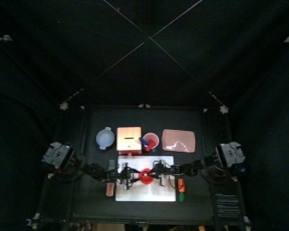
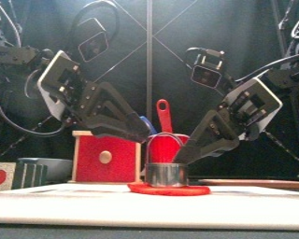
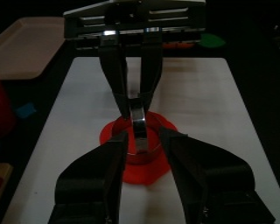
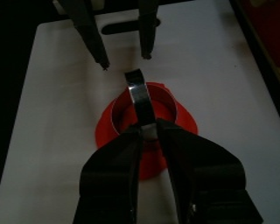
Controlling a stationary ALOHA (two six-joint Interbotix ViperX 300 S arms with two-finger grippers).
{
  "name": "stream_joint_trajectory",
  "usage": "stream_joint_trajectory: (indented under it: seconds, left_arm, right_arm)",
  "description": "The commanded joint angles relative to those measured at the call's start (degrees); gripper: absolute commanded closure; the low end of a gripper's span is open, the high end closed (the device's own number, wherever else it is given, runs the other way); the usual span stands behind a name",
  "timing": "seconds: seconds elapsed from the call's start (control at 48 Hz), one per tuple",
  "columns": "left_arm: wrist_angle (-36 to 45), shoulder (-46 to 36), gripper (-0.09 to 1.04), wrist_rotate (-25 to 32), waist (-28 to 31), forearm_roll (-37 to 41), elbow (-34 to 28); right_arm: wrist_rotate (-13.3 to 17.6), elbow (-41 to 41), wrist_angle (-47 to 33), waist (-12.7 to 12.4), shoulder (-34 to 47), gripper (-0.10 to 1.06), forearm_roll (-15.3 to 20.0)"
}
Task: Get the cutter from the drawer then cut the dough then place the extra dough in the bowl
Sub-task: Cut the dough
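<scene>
The table [image 1: 93,209] carries one white cutting board [image 1: 147,195], one red dough disc [image 2: 168,189], one round metal cutter [image 2: 167,174], one wooden box [image 2: 102,157], one blue-grey bowl [image 1: 105,137] and one pink tray [image 1: 179,140]. There is one red cup [image 2: 172,146] with two toy knives, a blue knife [image 2: 146,123] and a red knife [image 2: 163,114]. Two small toys of unclear kind complete it: a left toy [image 1: 109,189] and a right toy [image 1: 181,186].

Your left hand [image 3: 140,144] and right hand [image 4: 146,133] crowded close over the cutter [image 2: 168,174], leaving it open to view from above. The cutting board [image 2: 64,191] lay bare on either side of it. The wooden box [image 2: 105,157] and red cup [image 2: 168,145] walled off the back.
</scene>
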Motion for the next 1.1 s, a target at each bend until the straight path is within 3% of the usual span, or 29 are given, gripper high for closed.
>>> stream_joint_trajectory:
  seconds: [0.021,0.562,0.875,1.104]
  left_arm:
    - [-0.3,-1.5,0.19,0.0,0.0,0.1,-0.3]
    - [1.9,-1.0,0.19,-0.1,0.0,-0.2,-0.4]
    - [2.7,-1.0,0.19,-0.1,0.1,-0.3,-0.5]
    - [2.7,-0.9,0.19,-0.1,0.2,-0.3,-0.4]
  right_arm:
    - [0.2,-0.9,0.5,0.0,-1.0,0.36,-0.5]
    - [0.2,-0.5,0.9,-0.1,-1.2,0.36,-0.7]
    - [0.2,-0.5,0.9,-0.2,-1.3,0.13,-0.7]
    - [0.0,-0.5,0.9,-0.4,-1.8,0.12,-1.0]
